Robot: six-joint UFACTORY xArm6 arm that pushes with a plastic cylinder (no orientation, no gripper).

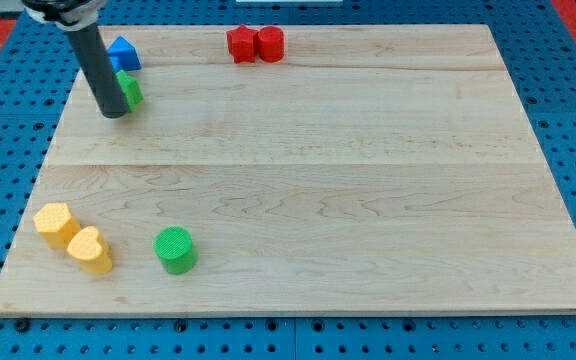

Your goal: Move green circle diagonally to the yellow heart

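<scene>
The green circle [176, 249] stands near the view's bottom left on the wooden board. The yellow heart [89, 249] lies just to its left, with a small gap between them. My tip [114, 113] is far from both, at the view's upper left, touching or just beside a second green block [129, 89]. The dark rod rises from the tip to the view's top left corner.
A yellow hexagon-like block [56, 223] sits beside the yellow heart, up and to its left. A blue block [122, 53] lies behind the rod. Two red blocks [241, 44] [270, 43] sit together at the top edge. The board [368, 200] rests on a blue perforated surface.
</scene>
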